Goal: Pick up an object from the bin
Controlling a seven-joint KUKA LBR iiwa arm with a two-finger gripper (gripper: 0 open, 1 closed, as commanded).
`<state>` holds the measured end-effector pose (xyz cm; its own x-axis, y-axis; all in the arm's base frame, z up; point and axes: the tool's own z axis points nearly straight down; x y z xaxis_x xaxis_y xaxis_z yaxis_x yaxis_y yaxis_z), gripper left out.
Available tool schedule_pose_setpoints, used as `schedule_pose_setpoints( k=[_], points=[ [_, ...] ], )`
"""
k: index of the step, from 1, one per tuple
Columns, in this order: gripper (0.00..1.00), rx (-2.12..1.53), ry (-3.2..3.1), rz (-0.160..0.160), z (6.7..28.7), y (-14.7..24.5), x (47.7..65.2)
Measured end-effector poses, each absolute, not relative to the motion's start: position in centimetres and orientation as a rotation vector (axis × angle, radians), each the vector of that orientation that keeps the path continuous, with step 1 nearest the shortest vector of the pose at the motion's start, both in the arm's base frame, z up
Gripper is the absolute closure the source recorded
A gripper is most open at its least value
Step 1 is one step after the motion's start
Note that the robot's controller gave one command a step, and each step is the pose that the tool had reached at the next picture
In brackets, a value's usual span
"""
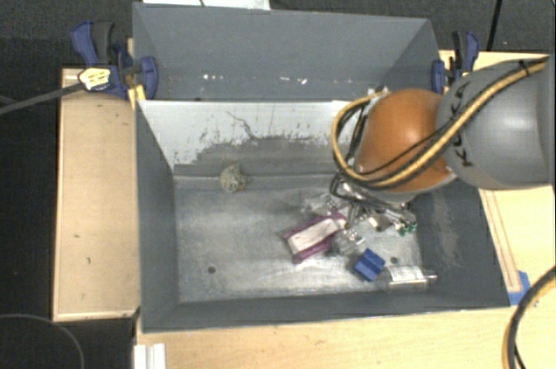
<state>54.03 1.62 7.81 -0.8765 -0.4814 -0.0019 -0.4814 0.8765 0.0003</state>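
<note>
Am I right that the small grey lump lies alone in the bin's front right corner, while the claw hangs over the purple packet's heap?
Not quite: in the camera view the small grey lump lies alone by the back wall, left of centre. The claw does hang over the purple packet and its heap.

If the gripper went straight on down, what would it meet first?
Probably the purple packet lying just under the gripper, or the silvery clutter beside it. Depth is unclear from this view.
</note>
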Motion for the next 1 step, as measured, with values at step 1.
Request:
schedule_pose_setpoints(
  k=[1],
  points=[
    [1.0, -0.875, 3.008, -0.002, 21.17, 2.66, 52.57]
  ],
)
